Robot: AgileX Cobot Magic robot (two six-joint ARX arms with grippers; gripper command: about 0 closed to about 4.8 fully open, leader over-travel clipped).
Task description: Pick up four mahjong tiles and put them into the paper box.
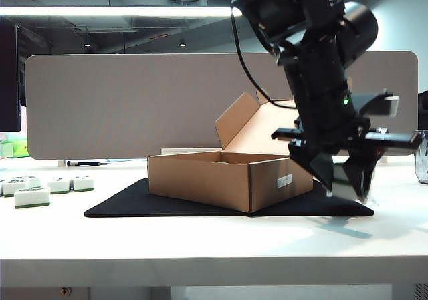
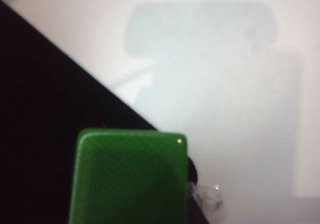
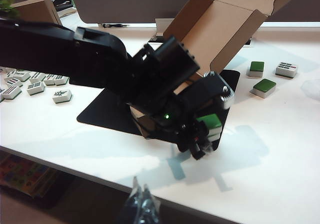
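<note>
One mahjong tile (image 3: 210,122) clamped by left hand (image 1: 348,180), right hand closed, empty.

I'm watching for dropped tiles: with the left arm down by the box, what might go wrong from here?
1. The left tool is closed on a mahjong tile at the black mat's corner. The grip looks close to the tile's edge, so it may slip on lifting.
2. The paper box's near wall stands beside the tool; a low carry could bump it.
3. The raised lid and flaps could catch the arm.
The right tool is barely in view.
</note>
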